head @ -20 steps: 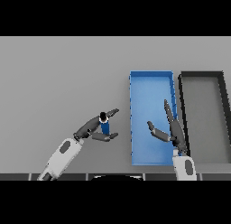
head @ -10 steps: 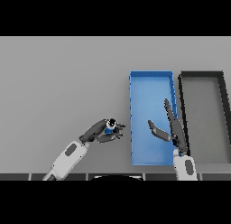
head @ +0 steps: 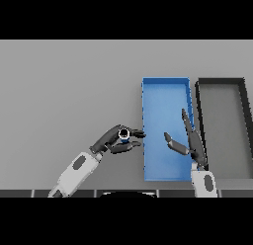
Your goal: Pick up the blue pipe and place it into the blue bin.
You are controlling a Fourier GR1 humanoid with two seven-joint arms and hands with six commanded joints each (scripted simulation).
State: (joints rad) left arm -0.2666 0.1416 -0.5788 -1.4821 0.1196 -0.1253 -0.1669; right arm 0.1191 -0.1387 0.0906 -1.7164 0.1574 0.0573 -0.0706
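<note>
One hand has the pipe, and it is the left hand (head: 112, 141). Its fingers (head: 129, 146) and thumb are curled round the blue pipe (head: 124, 135), which shows as a small round end with a dark hole in the middle. That means the pipe's long way points up toward the robot's head (so only its end shows, not its side). How long the pipe is cannot be told from here.

The blue bin (head: 165, 84) sits on the grey worktop (head: 64, 91) just to the right of the held pipe. The fingertips almost reach the bin's near left wall. So the pipe lies to the left of the bin, and the bin's long way runs away from the robot. The next move looks like a short carry to the right, over that wall, and then a let-go.

The right hand (head: 190, 140) hangs over the bin's right half with its fingers straight and apart, holding nothing. It may be in the way if the pipe goes far across. Beside the blue bin, on the right, is a black bin (head: 243, 91).
</note>
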